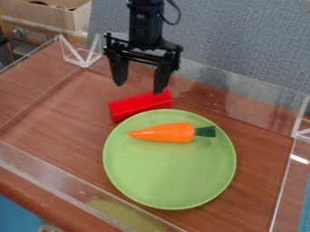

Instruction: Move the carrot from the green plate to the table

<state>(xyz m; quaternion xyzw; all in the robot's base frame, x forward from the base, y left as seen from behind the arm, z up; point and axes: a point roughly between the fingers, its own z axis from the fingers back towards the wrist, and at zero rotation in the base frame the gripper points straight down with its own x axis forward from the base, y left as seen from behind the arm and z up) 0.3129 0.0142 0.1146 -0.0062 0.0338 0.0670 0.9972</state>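
Observation:
The carrot [173, 134] lies on its side on the upper part of the green plate [169, 177], orange tip to the left and dark green stub to the right. The plate rests on the reddish-brown table [61, 100]. My gripper [140, 80] hangs pointing down above the table, behind the plate and over the far end of a red block. Its two black fingers stand wide apart and open, with nothing between them. It is well clear of the carrot, up and to the left of it.
A red rectangular block [138, 106] lies just behind the plate's upper left rim. Clear acrylic walls [248, 91] border the table on all sides. Cardboard boxes [49, 18] stand beyond the back left wall.

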